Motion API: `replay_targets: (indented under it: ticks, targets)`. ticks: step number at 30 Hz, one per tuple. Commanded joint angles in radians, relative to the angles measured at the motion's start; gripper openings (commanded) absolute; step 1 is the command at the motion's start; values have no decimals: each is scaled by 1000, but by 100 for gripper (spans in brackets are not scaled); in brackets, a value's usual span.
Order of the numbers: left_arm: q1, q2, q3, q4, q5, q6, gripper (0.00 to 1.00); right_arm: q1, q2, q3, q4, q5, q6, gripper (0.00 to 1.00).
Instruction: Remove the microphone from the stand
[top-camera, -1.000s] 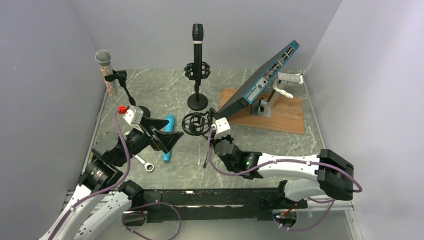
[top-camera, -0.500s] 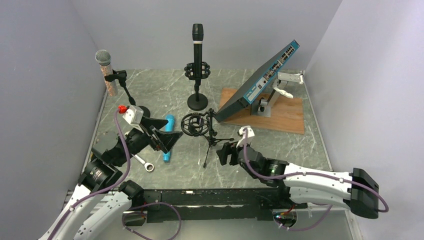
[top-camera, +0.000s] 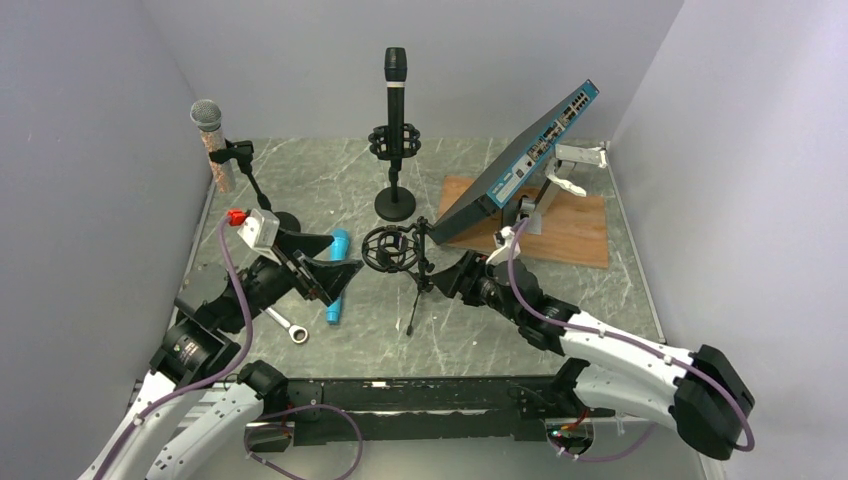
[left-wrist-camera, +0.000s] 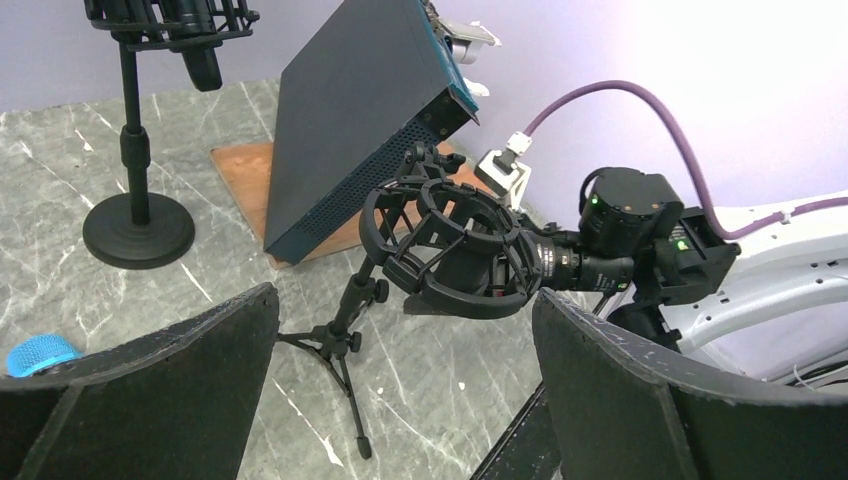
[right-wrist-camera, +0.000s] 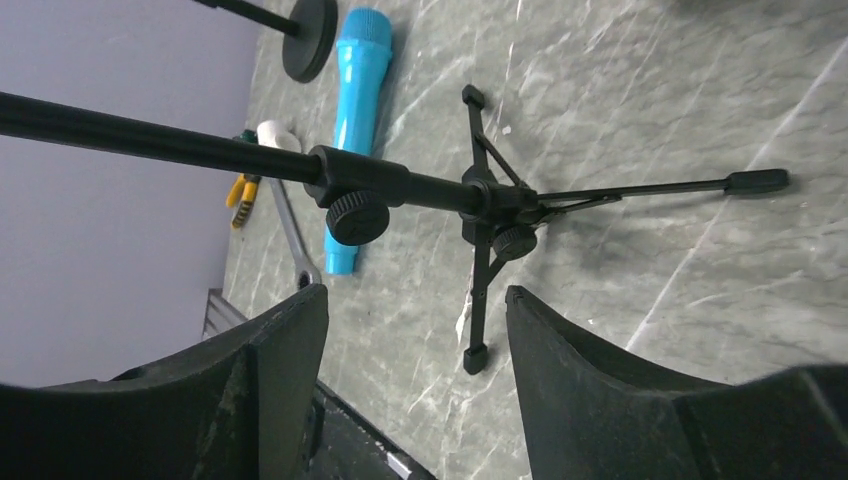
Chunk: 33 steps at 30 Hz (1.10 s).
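Grey marbled tabletop (top-camera: 330, 190), plain lilac walls (top-camera: 290, 70), tripod stand (right-wrist-camera: 400, 184) standing nr centre.

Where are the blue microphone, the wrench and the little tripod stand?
blue microphone (right-wrist-camera: 362, 100), right wrist view, on its barrel.
wrench (top-camera: 286, 325), top external view, on its shaft.
tripod stand (left-wrist-camera: 350, 335), left wrist view, on its leg hub.

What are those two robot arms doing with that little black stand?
Both arms are gathered around the small tripod stand in the middle of the table. The left gripper is open and points at the round shock mount on top of it. The right gripper is open too, close to the stand's pole from the other side, but not gripping it. A blue microphone lies on the table. A black microphone and a silver-headed one sit in stands at the back.
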Motion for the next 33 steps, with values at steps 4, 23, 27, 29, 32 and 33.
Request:
replay_targets:
  ticks: [4, 23, 27, 29, 32, 33]
  targets:
    - [-2, -12, 17, 23, 14, -12, 99, -23, 82, 66, 129, -82, 19, 61]
    - [-1, -4, 19, -6, -20, 13, 99, -39, 201, 106, 245, -124, -71, 33]
    - [-2, -2, 31, -19, -26, 17, 99, -35, 218, 107, 264, -115, -96, 20]
    - [-1, 1, 38, -27, -25, 20, 99, -24, 222, 114, 242, -94, -124, 10]
    - [-2, 2, 37, -25, -27, 22, 99, 35, 219, 138, 168, 7, -209, 0]
    - [-2, 2, 37, -22, -29, 21, 99, 63, 219, 146, 135, 51, -241, 0]
